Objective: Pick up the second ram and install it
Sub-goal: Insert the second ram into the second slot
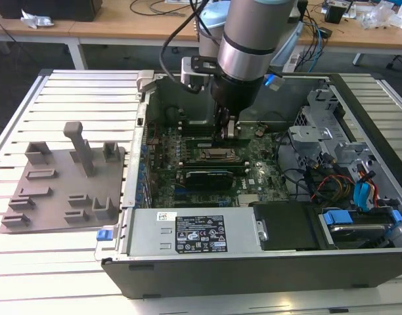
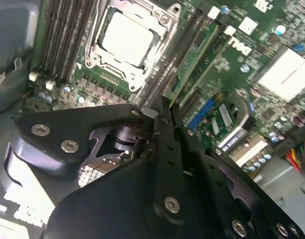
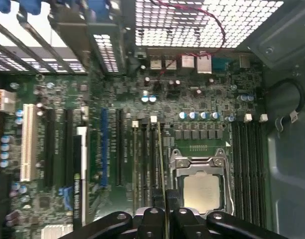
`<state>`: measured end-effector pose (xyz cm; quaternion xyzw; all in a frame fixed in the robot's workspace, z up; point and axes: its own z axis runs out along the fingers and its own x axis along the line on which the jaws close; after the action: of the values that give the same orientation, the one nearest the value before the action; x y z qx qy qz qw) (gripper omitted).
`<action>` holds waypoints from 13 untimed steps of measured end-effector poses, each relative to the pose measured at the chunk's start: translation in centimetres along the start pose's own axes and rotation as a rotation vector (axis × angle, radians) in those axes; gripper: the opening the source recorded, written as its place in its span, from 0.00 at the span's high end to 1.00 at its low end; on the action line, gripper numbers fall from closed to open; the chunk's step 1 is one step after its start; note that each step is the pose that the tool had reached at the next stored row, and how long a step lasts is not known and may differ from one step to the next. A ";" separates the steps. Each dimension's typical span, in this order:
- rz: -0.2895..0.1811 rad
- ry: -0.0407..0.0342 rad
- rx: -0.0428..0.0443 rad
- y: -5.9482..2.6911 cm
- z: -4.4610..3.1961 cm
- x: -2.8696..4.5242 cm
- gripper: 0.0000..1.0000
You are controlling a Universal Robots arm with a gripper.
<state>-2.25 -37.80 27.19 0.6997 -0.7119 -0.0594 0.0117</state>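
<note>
First wrist view, second ram edge-on between jaws, above motherboard slots

Grey holder plate on slatted table, beside open computer case

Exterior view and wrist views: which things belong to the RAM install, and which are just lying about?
Belong to the job:
- the second ram, edge-on in the gripper
- memory slots beside the processor socket

Lying about:
- grey holder plate outside the case
- power supply
- drive cables
</note>
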 end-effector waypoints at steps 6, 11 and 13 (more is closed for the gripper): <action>0.023 -0.0020 0.0021 -0.19 1.98 0.38 0.86; 0.081 0.0025 0.0068 -0.24 2.56 0.49 0.86; 0.082 0.0029 0.0070 -0.19 2.95 0.57 0.86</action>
<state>-2.37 -38.17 24.20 0.6701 -0.7401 -0.0554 0.0127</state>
